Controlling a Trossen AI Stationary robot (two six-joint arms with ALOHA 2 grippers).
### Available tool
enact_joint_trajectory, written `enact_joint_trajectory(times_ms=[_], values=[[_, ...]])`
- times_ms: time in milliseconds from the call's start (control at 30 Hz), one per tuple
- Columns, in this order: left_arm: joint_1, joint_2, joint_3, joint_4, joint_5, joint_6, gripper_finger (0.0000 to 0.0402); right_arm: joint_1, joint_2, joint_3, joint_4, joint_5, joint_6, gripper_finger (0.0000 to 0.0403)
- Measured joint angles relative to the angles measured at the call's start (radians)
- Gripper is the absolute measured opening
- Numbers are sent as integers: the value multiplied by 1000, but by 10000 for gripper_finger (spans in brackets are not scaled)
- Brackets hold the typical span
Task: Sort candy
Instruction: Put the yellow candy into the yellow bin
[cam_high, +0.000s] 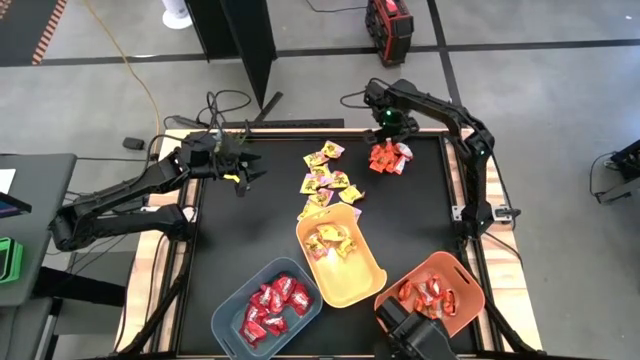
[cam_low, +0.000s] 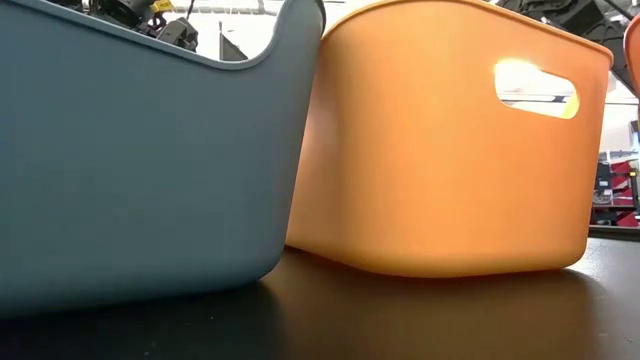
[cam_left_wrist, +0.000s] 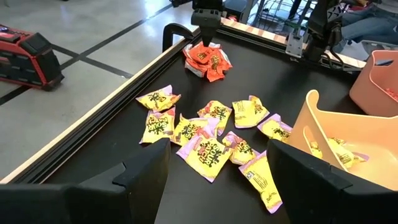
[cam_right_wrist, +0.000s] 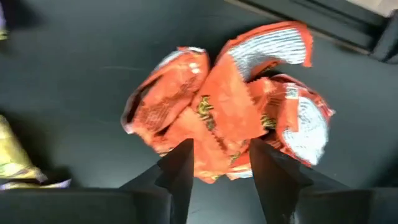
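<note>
The right hand (cam_right_wrist: 221, 158) is lowered onto the orange-red candy pile (cam_high: 388, 157) at about one o'clock on the counter (cam_high: 260, 220), its fingers apart on either side of one wrapper edge but not yet clamped. Several overlapping wrappers could be pinched together, or a slick foil corner could slip free on lifting, since the sweets are heaped and touching. The yellow candy (cam_high: 327, 180) is scattered near the centre, just beside the yellow bin (cam_high: 372, 280). The left hand (cam_high: 243, 172), fingers spread and empty, is held at ten o'clock. The orange bin (cam_high: 470, 300) at five o'clock is well apart, so a weakly held sweet might be dropped on the way.
</note>
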Motion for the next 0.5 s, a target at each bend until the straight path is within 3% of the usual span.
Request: enact_joint_trajectory(times_ms=[267,500], values=[[0,0,0,0,0,3,263,-15,2,9,-58,-53,-34,109],[0,0,0,0,0,4,263,-21,-9,26,-60,-69,-74,134]])
